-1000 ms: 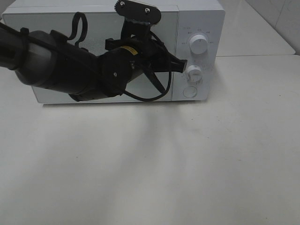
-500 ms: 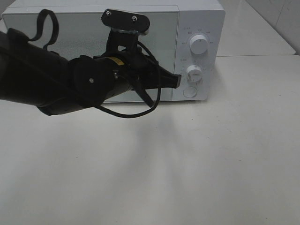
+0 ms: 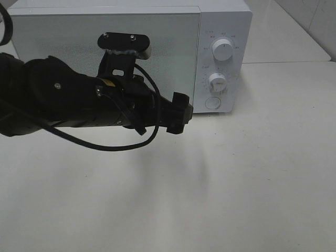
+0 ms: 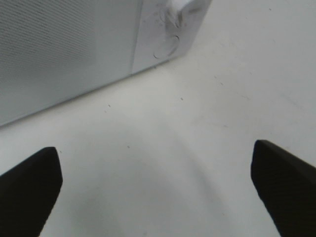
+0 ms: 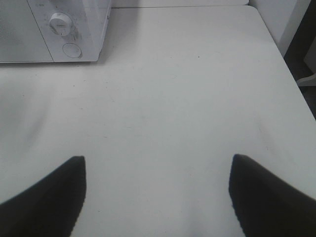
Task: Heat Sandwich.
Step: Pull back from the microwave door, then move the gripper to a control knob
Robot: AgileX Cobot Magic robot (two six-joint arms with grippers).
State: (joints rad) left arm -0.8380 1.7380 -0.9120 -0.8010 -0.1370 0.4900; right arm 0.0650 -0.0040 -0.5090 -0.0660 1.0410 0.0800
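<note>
While the microwave (image 3: 157, 31) door stands shut, you cannot see the sandwich in any view; it is probably inside.
- Left end effector (image 4: 155, 158): fingers wide apart, empty, by the door's lower corner. Keep it off the 2 dials (image 3: 222, 51).
- Right end effector (image 5: 157, 168): apart, empty.
- Surface (image 3: 236, 184): white, matte. Little of the room shows.

The high camera looked steeply down from the front onto the microwave (image 3: 157, 47) and the table (image 3: 247, 189), with the left arm (image 3: 63, 105) close beneath the lens. The left wrist camera sat low and near, facing past the left gripper (image 4: 155, 148) to the microwave's lower front corner. The right wrist camera stood farther back, facing past the right gripper (image 5: 158, 159) across the table. All three views shared the microwave's round button (image 3: 212, 102).
</note>
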